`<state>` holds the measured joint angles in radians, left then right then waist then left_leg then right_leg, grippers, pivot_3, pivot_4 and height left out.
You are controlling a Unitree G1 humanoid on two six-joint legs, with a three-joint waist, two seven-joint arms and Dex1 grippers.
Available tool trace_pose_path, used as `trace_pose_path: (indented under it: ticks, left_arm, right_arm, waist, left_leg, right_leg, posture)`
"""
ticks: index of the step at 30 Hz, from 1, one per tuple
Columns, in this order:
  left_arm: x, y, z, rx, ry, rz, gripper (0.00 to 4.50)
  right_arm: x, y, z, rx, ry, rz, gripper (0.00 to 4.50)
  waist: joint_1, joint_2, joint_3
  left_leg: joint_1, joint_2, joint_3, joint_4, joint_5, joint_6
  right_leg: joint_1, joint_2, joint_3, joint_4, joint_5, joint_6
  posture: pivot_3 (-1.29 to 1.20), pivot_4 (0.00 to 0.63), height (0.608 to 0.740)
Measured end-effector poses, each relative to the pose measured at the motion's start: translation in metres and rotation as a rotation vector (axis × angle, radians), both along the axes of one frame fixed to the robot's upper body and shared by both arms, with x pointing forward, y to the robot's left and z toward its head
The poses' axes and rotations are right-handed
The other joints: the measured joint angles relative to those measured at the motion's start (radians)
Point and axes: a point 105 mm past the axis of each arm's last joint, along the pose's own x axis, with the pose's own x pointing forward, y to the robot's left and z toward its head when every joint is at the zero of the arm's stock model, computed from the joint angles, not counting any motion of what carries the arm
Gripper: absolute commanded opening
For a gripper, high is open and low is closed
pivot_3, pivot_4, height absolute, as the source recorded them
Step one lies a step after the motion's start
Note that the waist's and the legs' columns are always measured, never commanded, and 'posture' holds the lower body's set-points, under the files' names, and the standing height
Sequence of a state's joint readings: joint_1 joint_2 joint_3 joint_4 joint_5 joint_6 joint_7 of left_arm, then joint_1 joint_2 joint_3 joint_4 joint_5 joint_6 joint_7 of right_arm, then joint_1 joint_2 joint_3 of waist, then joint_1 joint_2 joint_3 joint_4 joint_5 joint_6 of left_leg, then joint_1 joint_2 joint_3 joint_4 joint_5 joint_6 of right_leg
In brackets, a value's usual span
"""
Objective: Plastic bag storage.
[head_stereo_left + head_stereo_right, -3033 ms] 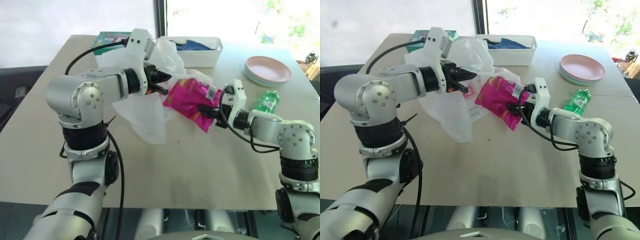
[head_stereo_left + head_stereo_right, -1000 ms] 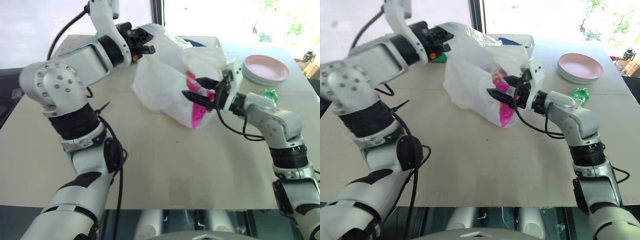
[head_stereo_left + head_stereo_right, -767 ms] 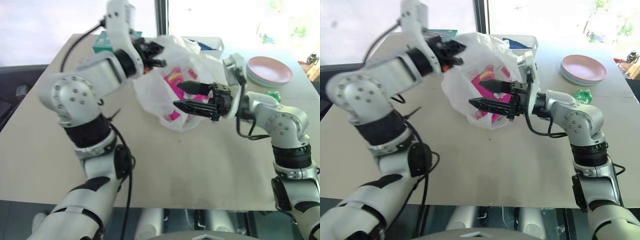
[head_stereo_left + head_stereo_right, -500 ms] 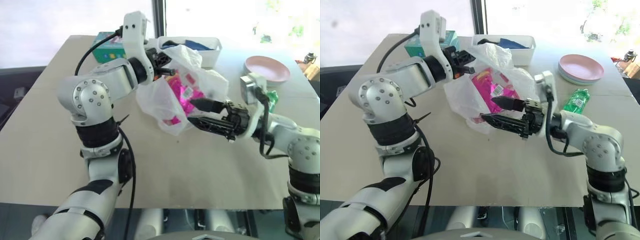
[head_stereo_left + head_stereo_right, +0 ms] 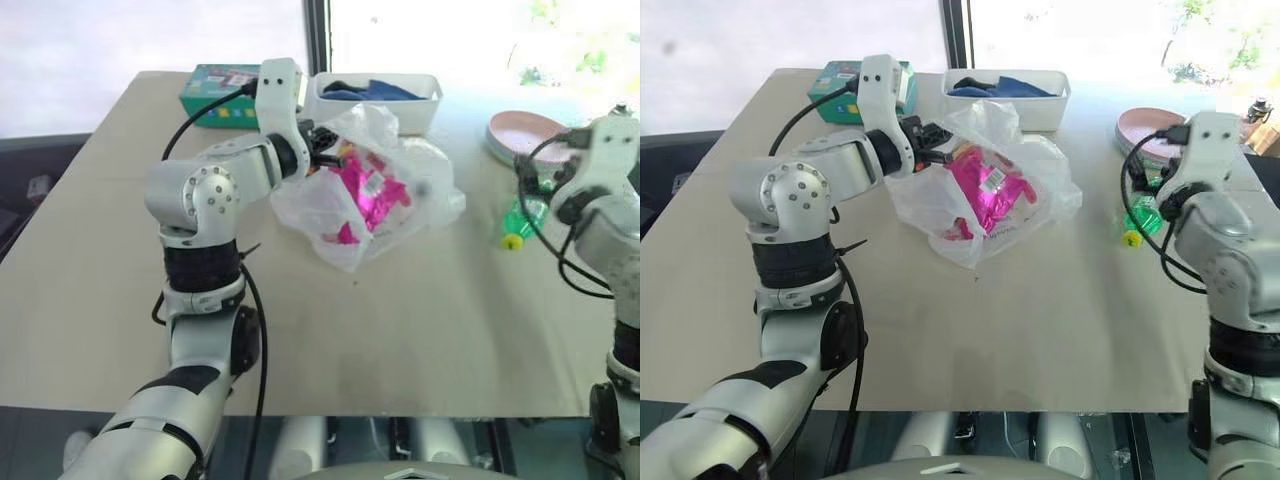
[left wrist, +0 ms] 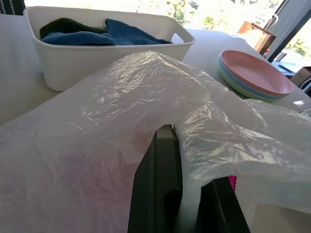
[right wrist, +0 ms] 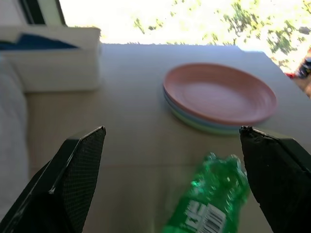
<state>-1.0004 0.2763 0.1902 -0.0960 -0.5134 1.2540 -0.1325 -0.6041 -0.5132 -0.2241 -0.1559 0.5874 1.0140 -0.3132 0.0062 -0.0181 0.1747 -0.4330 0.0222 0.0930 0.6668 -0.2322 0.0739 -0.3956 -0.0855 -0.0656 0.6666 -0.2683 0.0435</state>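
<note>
The plastic bag [image 5: 415, 185] lies crumpled on the middle of the table, translucent white, with a magenta snack packet [image 5: 368, 190] showing through it. My left gripper [image 5: 322, 155] is at the bag's far left edge, shut on a fold of the plastic bag [image 6: 146, 92]. My right gripper [image 7: 171, 130] stands wide open with nothing between its fingers, off to the right of the bag. It hovers above a green bottle [image 7: 214, 206].
A white bin [image 5: 385, 105] with blue cloth stands behind the bag. A teal box [image 5: 222, 80] sits at the back left. Stacked pink plates [image 7: 218, 94] rest at the back right, just beyond the green bottle [image 5: 518, 218].
My right gripper has pulled out of the bag and swung to the right, over the bottle. The left gripper has come down with the bag, which now rests on the table with the packet inside.
</note>
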Motion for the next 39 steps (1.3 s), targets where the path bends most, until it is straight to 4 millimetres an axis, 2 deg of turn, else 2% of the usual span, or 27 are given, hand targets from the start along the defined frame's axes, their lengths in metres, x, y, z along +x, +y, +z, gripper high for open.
trace_pose_path:
  ticks: [3,7,11,12,13,15,16,23,25,27,28,29,31,32,33,34,36,37,39]
  left_arm:
    - [0.001,0.004,0.000,-0.002,0.004,0.019,0.00]
    - [-0.003,0.007,0.001,-0.009,0.003,0.041,0.00]
    - [-0.003,0.011,-0.001,-0.032,0.020,0.068,0.00]
    - [-0.003,0.012,-0.001,-0.033,0.026,0.072,0.00]
    - [-0.003,0.012,-0.002,-0.038,0.030,0.074,0.00]
    - [-0.004,0.014,-0.001,-0.041,0.030,0.080,0.00]
    - [-0.004,0.014,-0.001,-0.044,0.030,0.083,0.00]
    - [-0.004,0.015,-0.001,-0.058,0.034,0.092,0.00]
    - [-0.003,0.017,0.000,-0.072,0.033,0.096,0.00]
    - [-0.003,0.019,0.000,-0.077,0.035,0.104,0.00]
    - [-0.003,0.016,0.001,-0.078,0.034,0.094,0.00]
    - [-0.003,0.011,0.003,-0.075,0.031,0.074,0.00]
    - [0.000,0.017,0.006,-0.078,0.032,0.092,0.00]
    - [0.001,0.014,0.006,-0.079,0.032,0.079,0.00]
    - [0.001,0.012,0.006,-0.078,0.033,0.073,0.00]
    - [0.000,0.004,0.006,-0.061,0.030,0.033,0.00]
    - [-0.001,0.000,0.008,-0.065,0.012,0.002,0.00]
    - [-0.002,-0.001,0.009,-0.066,0.009,-0.008,0.00]
    - [-0.004,-0.001,0.012,-0.061,-0.004,-0.038,0.00]
  right_arm:
    - [0.014,-0.004,-0.016,0.062,0.100,-0.072,4.47]
    - [0.025,-0.025,-0.030,0.125,0.200,-0.222,4.47]
    - [0.030,-0.022,-0.053,0.181,0.298,-0.230,4.47]
    - [0.033,-0.020,-0.053,0.190,0.307,-0.216,4.47]
    - [0.036,-0.019,-0.055,0.197,0.329,-0.201,3.95]
    - [0.037,-0.019,-0.056,0.201,0.336,-0.186,3.34]
    - [0.037,-0.020,-0.056,0.199,0.339,-0.179,3.24]
    - [0.027,-0.029,-0.053,0.109,0.365,-0.056,3.20]
    - [0.013,-0.025,-0.050,0.134,0.354,0.048,3.20]
    - [0.008,-0.017,-0.045,0.150,0.338,0.112,3.20]
    - [0.003,-0.009,-0.035,0.165,0.309,0.182,3.20]
    - [-0.026,0.011,-0.020,0.228,0.255,0.396,3.20]
    - [-0.077,0.076,0.002,0.239,0.202,0.853,3.20]
    - [-0.092,0.094,0.006,0.233,0.197,0.969,3.20]
    - [-0.097,0.101,0.007,0.230,0.195,1.014,3.20]
    - [-0.112,0.131,0.007,0.245,0.197,1.166,3.20]
    - [-0.112,0.158,0.003,0.263,0.212,1.232,3.20]
    - [-0.110,0.166,0.003,0.269,0.215,1.242,3.20]
    - [-0.095,0.184,0.004,0.269,0.216,1.226,3.20]
  waist:
    - [-0.001,0.000,0.000]
    - [0.005,0.000,0.000]
    - [0.003,0.000,0.000]
    - [0.000,0.000,0.000]
    - [-0.002,0.000,0.000]
    - [-0.003,0.000,0.000]
    - [-0.003,0.000,0.000]
    - [0.010,0.000,0.000]
    - [0.009,0.001,0.001]
    - [0.006,0.002,0.001]
    - [-0.002,0.003,0.002]
    - [0.008,0.006,0.004]
    - [0.000,0.007,0.004]
    - [-0.003,0.007,0.004]
    - [-0.004,0.007,0.004]
    - [-0.006,0.006,0.004]
    - [-0.012,0.006,0.004]
    - [-0.014,0.006,0.004]
    - [-0.017,0.006,0.004]
  left_leg:
    - [0.000,0.000,0.001,-0.001,0.000,0.000]
    - [-0.001,-0.001,0.000,-0.001,0.000,0.000]
    - [0.000,-0.001,0.001,-0.001,0.000,0.000]
    - [0.000,-0.001,0.001,-0.001,0.000,0.000]
    - [0.000,-0.001,0.001,-0.001,0.000,0.000]
    - [0.001,-0.001,-0.001,0.000,0.000,0.000]
    - [0.001,-0.001,-0.001,0.001,0.000,0.000]
    - [-0.002,-0.002,-0.005,0.000,0.000,0.000]
    - [-0.005,-0.002,-0.005,-0.001,0.000,0.000]
    - [-0.005,-0.002,-0.003,-0.001,0.000,0.000]
    - [-0.005,-0.001,-0.002,-0.002,0.000,0.000]
    - [-0.006,-0.001,-0.005,-0.002,0.000,0.000]
    - [-0.005,0.001,-0.005,-0.003,0.000,-0.001]
    - [-0.005,0.001,-0.005,-0.003,0.000,0.000]
    - [-0.004,0.001,-0.005,-0.003,0.000,0.000]
    - [-0.003,0.000,-0.004,0.000,0.000,0.000]
    - [-0.002,-0.001,-0.003,0.001,0.000,0.000]
    - [-0.002,-0.001,-0.003,0.002,0.000,0.000]
    - [-0.001,-0.001,-0.002,0.003,0.000,0.000]
  right_leg:
    - [0.000,0.000,0.000,-0.001,0.000,0.000]
    - [0.000,0.000,-0.001,-0.002,0.000,0.000]
    - [0.000,0.001,0.000,-0.002,0.000,0.000]
    - [0.001,0.001,0.000,-0.002,0.000,0.000]
    - [0.001,0.001,0.000,-0.002,0.000,0.000]
    - [0.003,0.001,-0.001,-0.002,0.000,0.000]
    - [0.004,0.001,-0.001,-0.002,0.000,0.001]
    - [0.004,0.000,-0.002,-0.003,0.000,0.001]
    - [0.000,0.000,-0.003,-0.004,0.000,0.001]
    - [-0.001,0.000,-0.002,-0.004,0.000,0.001]
    - [-0.002,0.000,-0.002,-0.004,0.000,0.001]
    - [-0.002,0.001,-0.003,-0.005,0.000,0.001]
    - [-0.002,0.005,-0.002,-0.006,0.000,0.001]
    - [-0.002,0.005,-0.002,-0.006,0.000,0.001]
    - [-0.001,0.005,-0.002,-0.005,0.000,0.001]
    - [0.000,0.003,-0.001,-0.003,0.000,0.001]
    - [0.000,0.003,0.000,-0.002,0.001,0.002]
    - [0.000,0.003,0.001,-0.001,0.002,0.003]
    - [0.000,0.002,0.002,0.002,0.003,0.003]
  posture:
    - [0.00,0.150,0.740]
    - [0.00,0.150,0.740]
    - [0.00,0.150,0.740]
    - [0.00,0.150,0.740]
    - [0.00,0.150,0.740]
    - [0.00,0.150,0.740]
    - [0.00,0.150,0.740]
    - [0.00,0.150,0.740]
    - [0.00,0.150,0.740]
    - [0.00,0.150,0.740]
    - [0.00,0.150,0.740]
    - [0.00,0.150,0.740]
    - [0.00,0.150,0.740]
    - [0.00,0.150,0.740]
    - [0.00,0.150,0.740]
    - [0.00,0.150,0.740]
    - [0.00,0.150,0.740]
    - [0.00,0.150,0.740]
    - [0.00,0.150,0.740]
